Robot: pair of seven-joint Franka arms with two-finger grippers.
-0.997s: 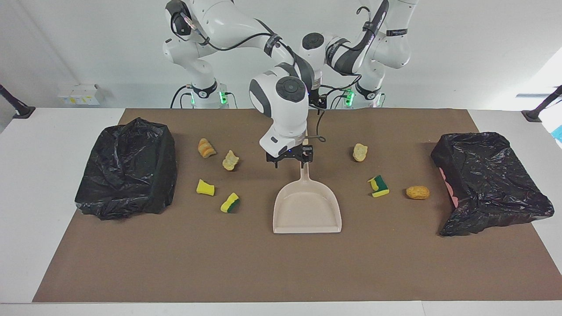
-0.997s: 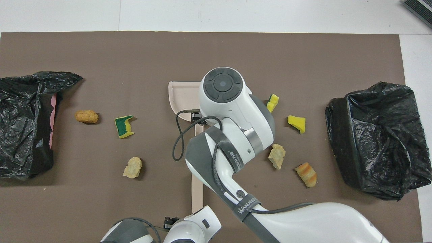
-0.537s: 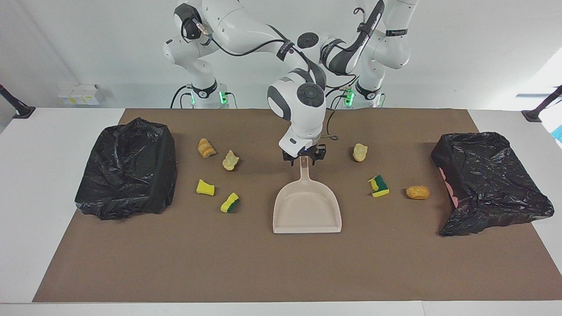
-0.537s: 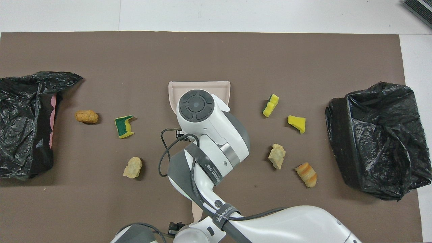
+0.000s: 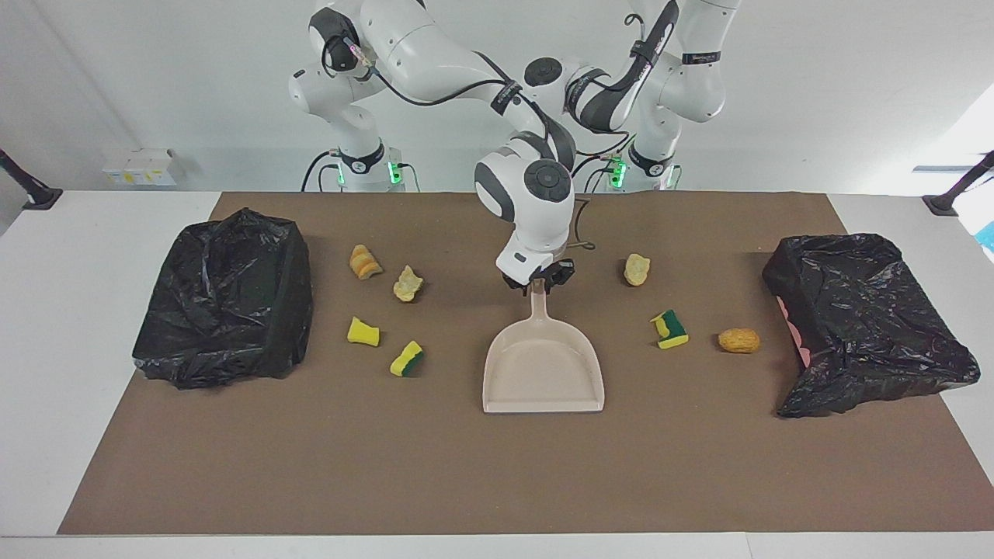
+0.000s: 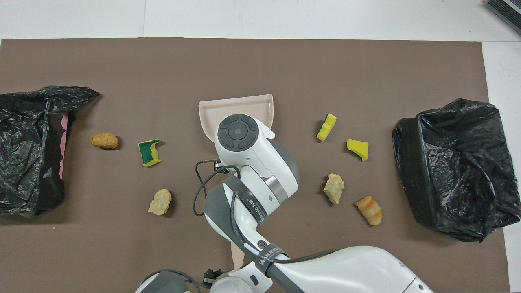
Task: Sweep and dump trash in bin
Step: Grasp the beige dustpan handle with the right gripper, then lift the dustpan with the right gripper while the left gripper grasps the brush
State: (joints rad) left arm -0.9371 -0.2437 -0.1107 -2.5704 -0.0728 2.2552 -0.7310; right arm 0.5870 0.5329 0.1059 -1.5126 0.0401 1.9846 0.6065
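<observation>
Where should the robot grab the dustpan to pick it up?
By its thin handle, coming straight down from above. The dustpan lies flat, handle pointing toward the robots, narrow enough for two fingers; the scoop is too wide. The right gripper is closing over the handle.

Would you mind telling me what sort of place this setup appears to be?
Probably a robotics lab bench staged for a cleaning trial: a brown mat on a white table, two bag-lined bins, a dustpan and scattered scraps.
</observation>
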